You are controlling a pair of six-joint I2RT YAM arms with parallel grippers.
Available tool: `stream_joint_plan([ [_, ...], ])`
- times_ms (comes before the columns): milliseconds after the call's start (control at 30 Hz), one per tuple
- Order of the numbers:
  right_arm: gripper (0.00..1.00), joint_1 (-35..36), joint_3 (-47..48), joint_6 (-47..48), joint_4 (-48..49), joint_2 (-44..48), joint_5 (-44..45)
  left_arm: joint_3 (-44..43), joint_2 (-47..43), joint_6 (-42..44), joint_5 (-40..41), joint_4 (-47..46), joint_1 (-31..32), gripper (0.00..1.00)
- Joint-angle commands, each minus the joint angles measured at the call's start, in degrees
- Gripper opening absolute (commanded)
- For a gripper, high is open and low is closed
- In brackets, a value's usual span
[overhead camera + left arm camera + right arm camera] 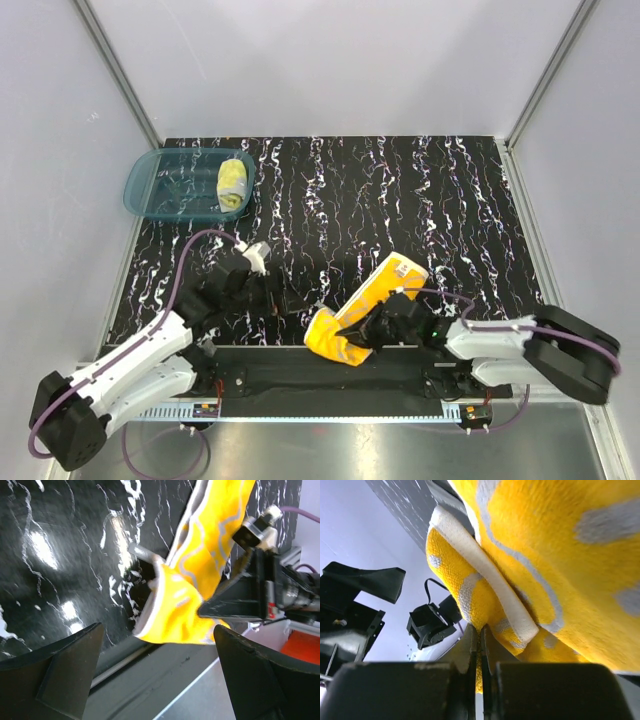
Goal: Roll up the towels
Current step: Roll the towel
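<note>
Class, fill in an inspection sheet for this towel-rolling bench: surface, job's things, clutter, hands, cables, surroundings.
Surface: black, white-veined tabletop.
Job's things: pale yellow towel rolled, lying in the teal basin at far left; bright yellow towel stretched diagonally near the front edge, near end curled over.
Clutter: nothing seen.
Hands: left hand open, holding nothing, facing the bright yellow towel; right hand shut on the bright yellow towel's edge.
Cables: a purple cable loops along each arm.
Surroundings: pale walls, metal frame posts.
</note>
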State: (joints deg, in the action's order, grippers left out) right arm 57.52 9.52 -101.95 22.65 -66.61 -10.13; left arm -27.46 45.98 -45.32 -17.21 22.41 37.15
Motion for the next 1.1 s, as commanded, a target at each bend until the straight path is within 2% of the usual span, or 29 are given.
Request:
stream_joint_plan([
  [0, 0.00, 3.4, 0.5, -7.4, 19.0, -9.5, 4.1, 0.0, -1.2, -3.9, 1.8, 1.0, 2.8, 0.99],
  [133, 0.00, 7.3, -2.0, -13.1, 32.5, -17.8, 7.0, 1.4, -2.3, -9.1, 4.6, 2.8, 8.5, 0.99],
  [200, 0.00, 9.4, -1.9, -13.5, 33.3, -19.1, 7.8, 3.7, -4.0, -14.3, 6.8, 1.2, 12.2, 0.99],
  [267, 0.00, 10.3, 0.1, -12.2, 30.1, -17.3, 8.5, 6.0, -5.0, -18.0, 8.5, -2.0, 15.2, 0.99],
  [300, 0.00, 10.9, 1.3, -9.8, 20.0, -15.4, 8.8, 7.4, -4.9, -20.8, 9.3, -4.6, 18.3, 0.99],
  [367, 0.00, 11.1, 6.2, -6.0, 5.8, -5.9, 11.9, 7.8, -3.5, -22.4, 11.9, -6.1, 21.8, 0.99],
  [400, 0.00, 11.4, 8.2, -2.4, -11.1, -2.0, 13.9, 7.5, -2.7, -23.1, 12.7, -6.2, 22.7, 0.99],
  [433, 0.00, 11.6, 10.4, -0.8, -19.6, 5.8, 19.1, 7.3, -2.0, -23.2, 14.0, -6.4, 23.4, 0.99],
  [500, 0.00, 11.6, 15.6, 1.8, -39.7, 12.3, 24.3, 7.4, -0.1, -23.9, 15.2, -7.3, 25.0, 0.99],
  [533, 0.00, 11.6, 16.6, 2.0, -44.0, 17.3, 27.9, 7.6, 0.5, -24.2, 16.1, -7.6, 25.3, 0.99],
  [600, 0.00, 11.6, 15.5, 1.5, -49.6, 21.2, 29.6, 8.2, 1.7, -25.1, 17.0, -8.8, 26.3, 0.99],
  [700, 0.00, 11.6, 11.4, 0.5, -50.6, 25.1, 28.4, 9.7, 1.6, -26.2, 19.0, -13.0, 26.8, 0.99],
  [867, 0.00, 11.6, 7.1, 2.1, -45.5, 18.8, 23.1, 8.3, 0.7, -26.2, 22.9, -13.3, 27.5, 0.99],
  [1067, 0.00, 11.6, 8.8, 6.9, -46.6, 14.4, 27.2, 7.7, 4.7, -26.0, 22.3, -16.3, 28.0, 0.99],
])
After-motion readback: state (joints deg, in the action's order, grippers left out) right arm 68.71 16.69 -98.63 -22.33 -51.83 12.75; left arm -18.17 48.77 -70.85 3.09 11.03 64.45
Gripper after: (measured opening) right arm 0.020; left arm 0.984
